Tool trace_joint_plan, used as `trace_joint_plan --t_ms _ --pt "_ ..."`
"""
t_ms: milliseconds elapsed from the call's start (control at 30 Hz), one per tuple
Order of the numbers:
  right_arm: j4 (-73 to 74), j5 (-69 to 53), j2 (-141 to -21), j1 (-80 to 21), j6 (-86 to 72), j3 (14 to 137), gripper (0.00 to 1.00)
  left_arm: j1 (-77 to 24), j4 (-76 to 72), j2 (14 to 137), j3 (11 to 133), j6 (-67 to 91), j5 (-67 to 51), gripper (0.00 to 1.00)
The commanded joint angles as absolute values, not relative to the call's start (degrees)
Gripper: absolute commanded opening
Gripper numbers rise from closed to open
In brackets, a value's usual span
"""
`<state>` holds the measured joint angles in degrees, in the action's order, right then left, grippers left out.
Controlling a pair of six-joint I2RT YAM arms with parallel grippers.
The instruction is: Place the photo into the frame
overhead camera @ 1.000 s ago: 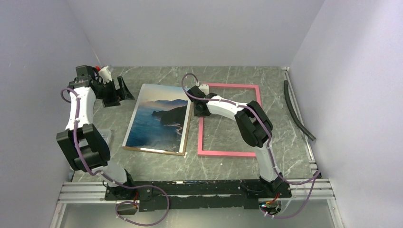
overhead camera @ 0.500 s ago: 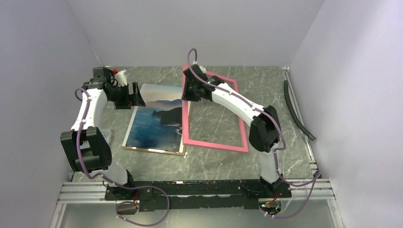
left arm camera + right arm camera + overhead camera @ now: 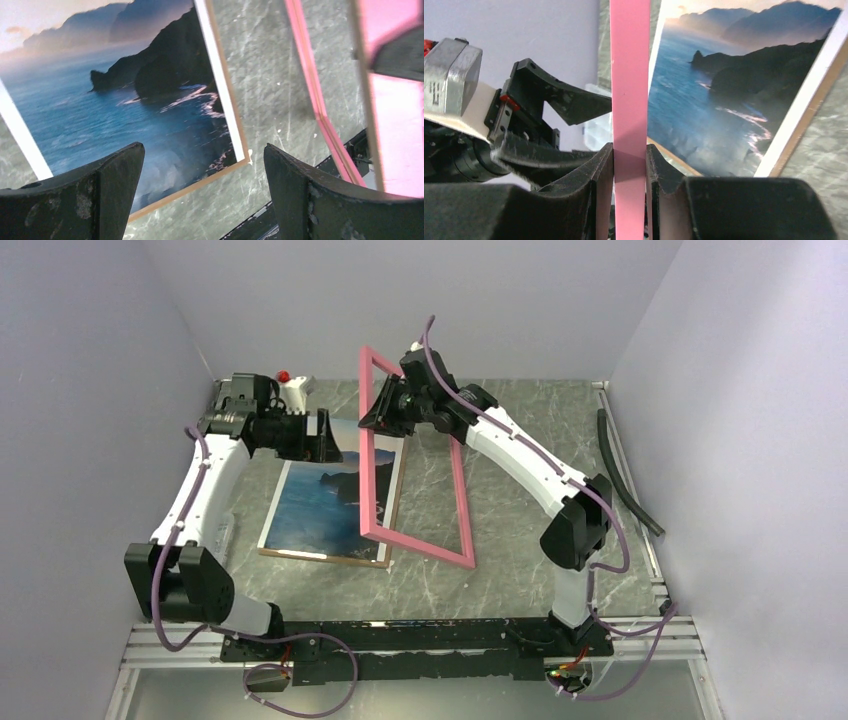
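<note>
Right gripper [image 3: 629, 165] pinches the pink frame [image 3: 629, 75] by its thin rail, left gripper [image 3: 202, 150] wide, empty — frame likely stiff, light, pane fragile — grip rails only.

Pink frame [image 3: 405, 480] tilted up on edge, coastal photo [image 3: 325, 502] lying flat beside

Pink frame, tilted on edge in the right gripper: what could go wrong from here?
The right gripper pinches only one thin bar of the pink rectangular frame, so the frame may swing or slip.
Its lower bar sits close to the blue coastal photo; it might drag the print askew.
The open left gripper hovers near the raised bar; they could collide.
</note>
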<state>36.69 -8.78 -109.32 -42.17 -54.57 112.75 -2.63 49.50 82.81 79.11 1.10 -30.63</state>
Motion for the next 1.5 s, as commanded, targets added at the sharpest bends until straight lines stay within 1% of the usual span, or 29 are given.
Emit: trace_joint_plan --t_ms 0,233,500,633,733,867,967,1167,1300,1467 --pt "28.1 -16.7 -105.8 -40.6 -59.0 114.1 0.24 -6.0 47.9 79.7 82.5 3.4 -32.9 0.95" --pt "19.5 -23.8 -104.2 -38.5 -64.7 110.0 0.25 -10.3 45.6 77.7 82.3 6.2 -32.7 0.95" --pt "15.1 -27.2 -102.3 -36.0 -67.9 105.0 0.29 -15.6 45.5 78.4 87.4 8.7 -30.7 0.95" --pt "12.5 -29.0 -101.1 -34.7 -69.3 101.5 0.46 -19.0 46.0 80.2 90.4 9.2 -28.8 0.95" --pt "13.1 -29.4 -100.3 -33.9 -68.8 101.1 0.60 -21.0 46.4 81.8 92.5 8.9 -27.5 0.95" --pt "16.9 -29.3 -99.5 -32.8 -66.5 102.7 0.74 -23.2 46.6 83.6 95.0 9.0 -25.7 0.95" --pt "22.1 -29.4 -99.0 -31.5 -64.0 104.4 0.80 -24.9 46.3 85.3 96.8 9.1 -24.7 0.95" --pt "33.8 -31.1 -99.4 -28.6 -55.5 108.7 0.86 -29.6 45.6 89.6 100.4 8.8 -21.1 0.95" --pt "39.6 -31.7 -98.1 -26.0 -49.9 109.7 0.89 -32.1 45.3 92.0 103.1 8.8 -19.5 0.95" --pt "52.4 -27.2 -99.7 -24.1 -40.3 119.3 0.87 -34.4 44.8 94.2 105.6 8.9 -17.9 0.95"
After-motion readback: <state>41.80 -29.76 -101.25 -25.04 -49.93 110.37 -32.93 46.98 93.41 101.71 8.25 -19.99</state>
